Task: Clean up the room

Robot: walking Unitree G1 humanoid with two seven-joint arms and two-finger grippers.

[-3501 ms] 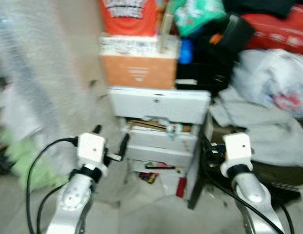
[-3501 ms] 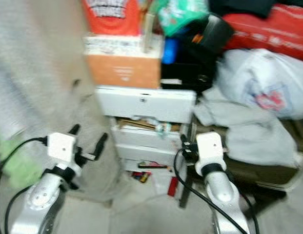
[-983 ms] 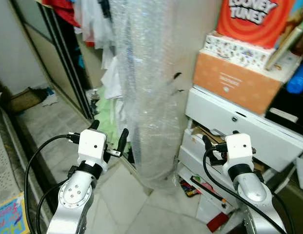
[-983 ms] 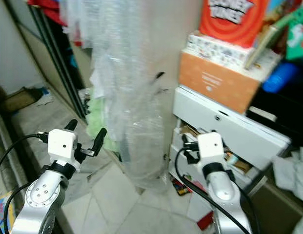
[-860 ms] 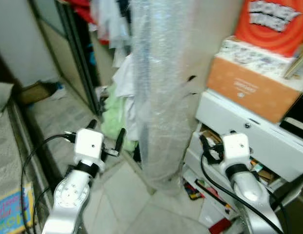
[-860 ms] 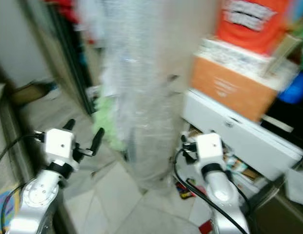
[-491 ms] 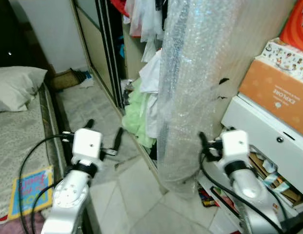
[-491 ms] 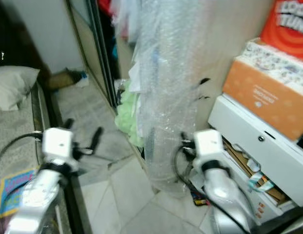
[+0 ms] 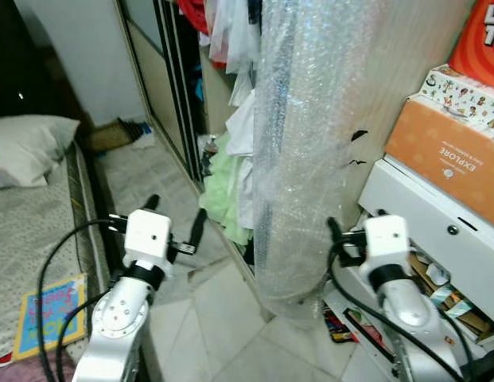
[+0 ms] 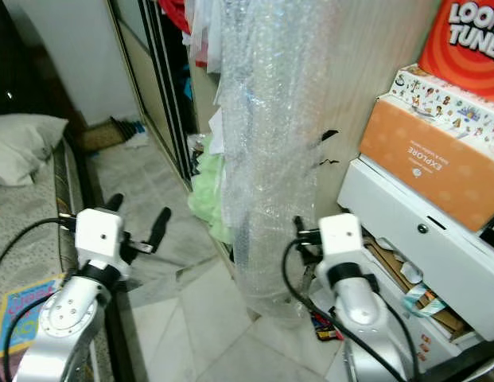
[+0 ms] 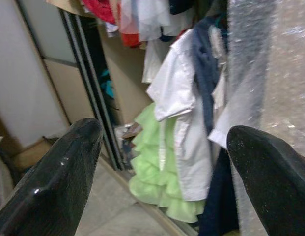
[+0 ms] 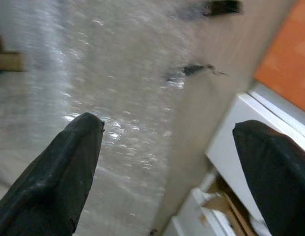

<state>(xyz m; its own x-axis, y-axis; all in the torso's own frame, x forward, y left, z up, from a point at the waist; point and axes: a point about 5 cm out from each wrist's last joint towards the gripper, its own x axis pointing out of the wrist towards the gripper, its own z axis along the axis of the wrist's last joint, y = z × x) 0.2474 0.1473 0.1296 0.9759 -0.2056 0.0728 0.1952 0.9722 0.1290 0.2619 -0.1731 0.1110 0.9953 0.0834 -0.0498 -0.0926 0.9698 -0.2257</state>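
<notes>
Since half a second ago the head camera has swung a little, so the tall roll of clear bubble wrap (image 9: 310,151) sits more squarely ahead and the orange cardboard box (image 9: 441,147) on the white drawer unit (image 9: 425,219) shows more fully; the things themselves appear not to have shifted. Both arms are held up in front as before.

No object has been chosen yet, so the step in hand looks like scouting. A good way to do it is to settle the view on the loose clothing, namely the pale green frilly garment (image 11: 157,182) and the white shirt (image 11: 179,123) spilling from the open wardrobe beside the roll, before reaching.

On the left gripper (image 11: 167,172), the fingers (image 11: 54,182) are spread wide, empty, touching nothing. The right gripper (image 12: 172,172) is likewise wide apart and empty, facing the bubble wrap.
</notes>
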